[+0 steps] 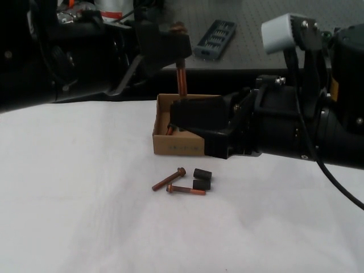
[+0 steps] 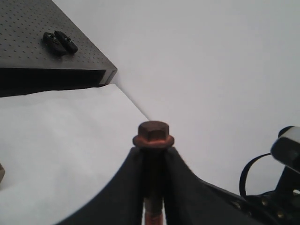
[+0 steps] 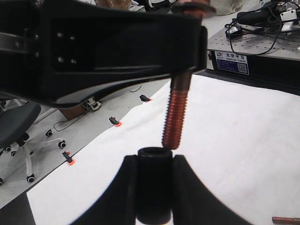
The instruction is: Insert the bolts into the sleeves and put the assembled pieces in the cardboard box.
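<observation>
My left gripper (image 1: 181, 50) is shut on a copper bolt (image 1: 181, 77), held upright with its hex head (image 2: 153, 134) on top and its threaded shank (image 3: 176, 119) pointing down. My right gripper (image 3: 154, 187) is shut on a black sleeve (image 3: 154, 180), standing upright with its mouth just under the bolt's tip; the tip is at the rim, barely apart. Both hang over the cardboard box (image 1: 176, 145), where a copper piece (image 1: 169, 130) lies inside. On the white cloth in front of the box lie two more bolts (image 1: 169, 179) (image 1: 186, 190) and two black sleeves (image 1: 202, 174) (image 1: 201, 184).
A blue case (image 1: 215, 38) lies on the dark perforated bench behind the cloth. The right arm's bulky body (image 1: 307, 128) covers the box's right side. White cloth (image 1: 85, 199) stretches wide to the left and front.
</observation>
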